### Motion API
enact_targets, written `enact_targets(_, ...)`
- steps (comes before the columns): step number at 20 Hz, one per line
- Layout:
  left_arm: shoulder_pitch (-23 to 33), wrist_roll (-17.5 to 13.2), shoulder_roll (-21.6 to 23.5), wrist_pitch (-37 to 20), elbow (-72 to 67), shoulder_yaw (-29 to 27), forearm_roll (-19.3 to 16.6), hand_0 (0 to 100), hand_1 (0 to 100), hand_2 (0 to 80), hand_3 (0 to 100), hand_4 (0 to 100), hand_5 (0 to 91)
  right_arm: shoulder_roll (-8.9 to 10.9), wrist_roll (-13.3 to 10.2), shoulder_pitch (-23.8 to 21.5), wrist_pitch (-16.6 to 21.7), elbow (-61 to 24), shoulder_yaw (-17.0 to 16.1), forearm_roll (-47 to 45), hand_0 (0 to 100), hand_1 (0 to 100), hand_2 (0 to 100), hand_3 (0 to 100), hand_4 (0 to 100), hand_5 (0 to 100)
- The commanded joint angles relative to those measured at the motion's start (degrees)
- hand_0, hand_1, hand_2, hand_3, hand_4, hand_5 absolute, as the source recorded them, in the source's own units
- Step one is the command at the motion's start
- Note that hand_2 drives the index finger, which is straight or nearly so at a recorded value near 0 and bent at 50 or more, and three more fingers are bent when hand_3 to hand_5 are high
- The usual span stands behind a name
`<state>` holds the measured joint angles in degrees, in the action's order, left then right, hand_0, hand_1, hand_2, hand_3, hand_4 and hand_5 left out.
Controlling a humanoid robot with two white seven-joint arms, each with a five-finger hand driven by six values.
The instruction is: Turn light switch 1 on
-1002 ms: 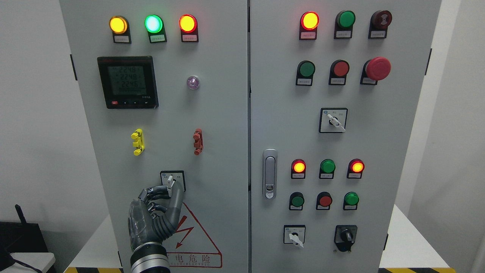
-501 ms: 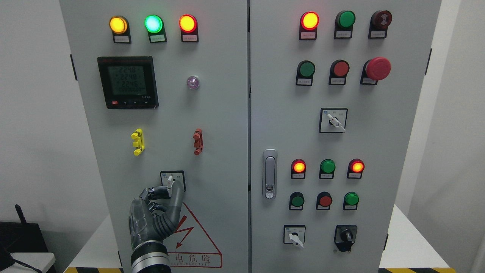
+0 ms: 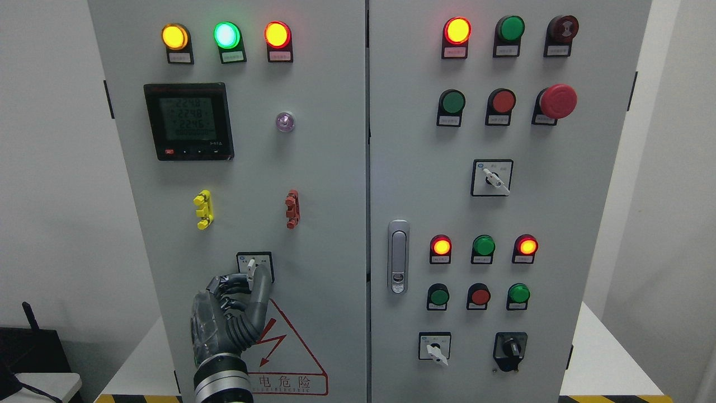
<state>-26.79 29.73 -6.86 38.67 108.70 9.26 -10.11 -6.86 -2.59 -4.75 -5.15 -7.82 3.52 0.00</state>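
A grey cabinet [image 3: 313,168] with two doors is seen from the front. The left hand [image 3: 229,313] is raised from the bottom edge against the lower part of the left door, its fingers [image 3: 232,285] curled and its thumb stretched upward, so that the white knob of the light switch [image 3: 254,267] is pinched between the thumb tip and the bent fingers. The switch is set in a small black-framed square low on the left door, just above a red warning triangle [image 3: 291,358] and below a yellow clip [image 3: 203,209] and a red clip [image 3: 292,209]. Its knob is seen standing almost upright. Higher on the same door a dark meter [image 3: 188,121] with a lit screen is mounted, and above it three lamps are lit: yellow [image 3: 174,36], green [image 3: 226,34] and red [image 3: 277,34]. On the right door a silver door handle [image 3: 397,256] is fixed near the left edge, with a red mushroom button [image 3: 557,101] near the top right.
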Motion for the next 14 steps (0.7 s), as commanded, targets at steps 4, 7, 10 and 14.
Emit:
enact_targets(4,-0.10,-0.02,0.00,0.53,0.02,-0.03,0.00,27,43,42.7,60,77,82.5,0.00,0.04,0.00,-0.04,0.00,0.00,-0.97,12,39,0,0,0,0)
enact_targets(7,-0.19,-0.02,0.00,0.62,0.02,-0.03,0.00,27,42,42.8,59,77,82.3,0.00,0.04,0.00,-0.04,0.00,0.00,-1.05,12,39,0,0,0,0)
enact_targets(10,-0.46,-0.02,0.00,0.88,0.02,-0.03,0.00,28,41,42.8,59,77,82.1,0.00,0.04,0.00,-0.04,0.00,0.00,-1.05,12,39,0,0,0,0)
enact_targets(14,-0.46,-0.02,0.00,1.06,-0.07,-0.03,0.00,29,40,42.8,59,77,82.0,0.00,0.04,0.00,-0.04,0.00,0.00,-1.05,12,39,0,0,0,0)
